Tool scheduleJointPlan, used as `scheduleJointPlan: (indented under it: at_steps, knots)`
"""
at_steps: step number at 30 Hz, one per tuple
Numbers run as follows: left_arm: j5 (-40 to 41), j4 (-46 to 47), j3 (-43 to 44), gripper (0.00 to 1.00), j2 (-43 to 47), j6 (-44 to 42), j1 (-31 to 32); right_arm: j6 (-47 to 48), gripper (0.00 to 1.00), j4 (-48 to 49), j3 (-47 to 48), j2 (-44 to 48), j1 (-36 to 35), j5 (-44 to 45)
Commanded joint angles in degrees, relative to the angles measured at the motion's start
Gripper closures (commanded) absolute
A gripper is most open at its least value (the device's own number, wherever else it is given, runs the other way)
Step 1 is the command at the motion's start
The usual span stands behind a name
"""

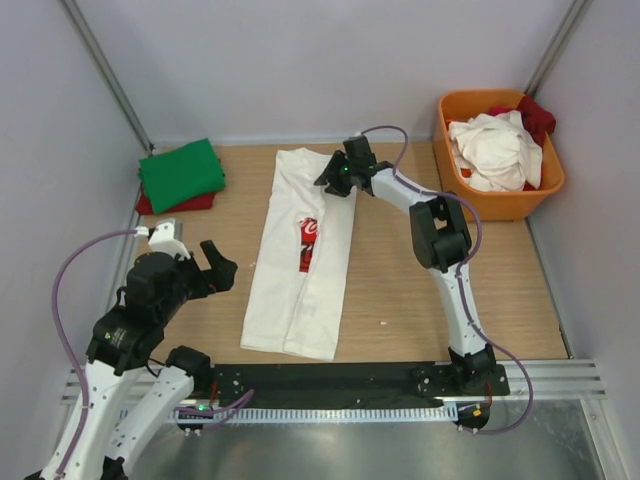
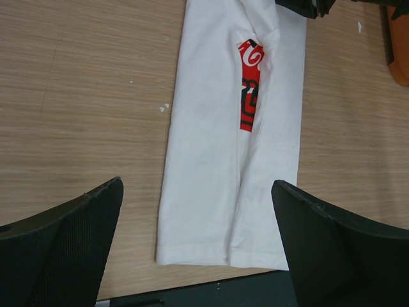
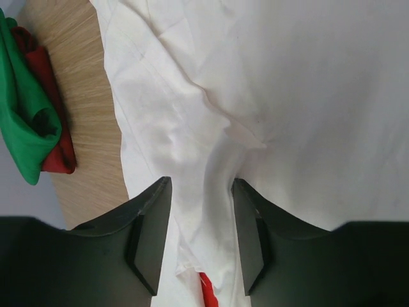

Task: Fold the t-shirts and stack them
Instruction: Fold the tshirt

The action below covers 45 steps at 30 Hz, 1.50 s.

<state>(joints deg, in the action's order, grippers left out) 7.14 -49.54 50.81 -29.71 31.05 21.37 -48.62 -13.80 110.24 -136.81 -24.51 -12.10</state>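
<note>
A white t-shirt (image 1: 300,262) with a red Coca-Cola print (image 1: 307,243) lies lengthwise on the table, both sides folded in to a long strip. It also shows in the left wrist view (image 2: 217,166). My right gripper (image 1: 336,178) is low over its far end; in the right wrist view (image 3: 201,192) its fingers stand a little apart on either side of a raised fold of the white cloth (image 3: 255,96). My left gripper (image 1: 216,266) is open and empty, hovering left of the shirt (image 2: 197,185). A folded green shirt (image 1: 180,172) lies on a red one (image 1: 190,203) at the far left.
An orange plastic tub (image 1: 548,182) stands at the far right, holding a crumpled white shirt (image 1: 495,150) and a red one (image 1: 536,115). The tub's edge shows in the left wrist view (image 2: 397,57). Grey walls close in both sides. A black strip (image 1: 330,378) runs along the near edge.
</note>
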Motion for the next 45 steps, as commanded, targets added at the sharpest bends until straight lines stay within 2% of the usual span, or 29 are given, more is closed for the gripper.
scheduleJointPlan:
  at_steps: [1,5,6,8,18,24,26,28,38,45]
  knots:
    - [1.30,2.25,-0.09,0.00,0.62,0.07,-0.01,-0.33,0.53,-0.44,3.32,-1.35,0.34,-0.12]
    - [1.48,2.25,-0.09,0.00,0.97,0.24,-0.01,-1.03,0.79,1.49,2.44,-1.00,0.34,-1.26]
    - [1.65,2.17,-0.18,0.00,1.06,0.24,-0.01,-1.21,0.91,1.93,2.01,-0.74,0.26,-1.52]
    - [1.74,2.25,-0.18,0.00,1.24,0.24,-0.01,-0.78,0.98,2.03,2.26,-0.12,-0.53,-2.31]
    - [2.27,2.17,-0.18,0.00,1.50,0.33,-0.01,8.36,0.98,-9.13,11.57,-0.64,-8.44,-2.32]
    - [2.53,2.08,-0.18,0.00,1.85,0.50,-0.01,10.74,0.72,-11.42,11.84,-2.84,-11.34,-4.07]
    - [2.62,1.99,-0.18,0.00,1.77,0.50,-0.01,11.53,0.40,-12.82,13.33,-3.89,-11.96,-4.16]
    - [2.71,1.99,-0.18,0.00,1.77,0.50,-0.01,12.58,0.32,-15.45,14.83,-4.08,-12.22,-2.68]
    - [3.06,1.82,-0.18,0.00,1.85,0.59,-0.01,13.03,0.28,-13.53,13.26,3.74,-11.08,0.14]
    - [3.06,1.90,-0.09,0.00,1.77,0.59,-0.01,11.62,0.29,-11.78,12.55,3.75,-7.57,0.41]
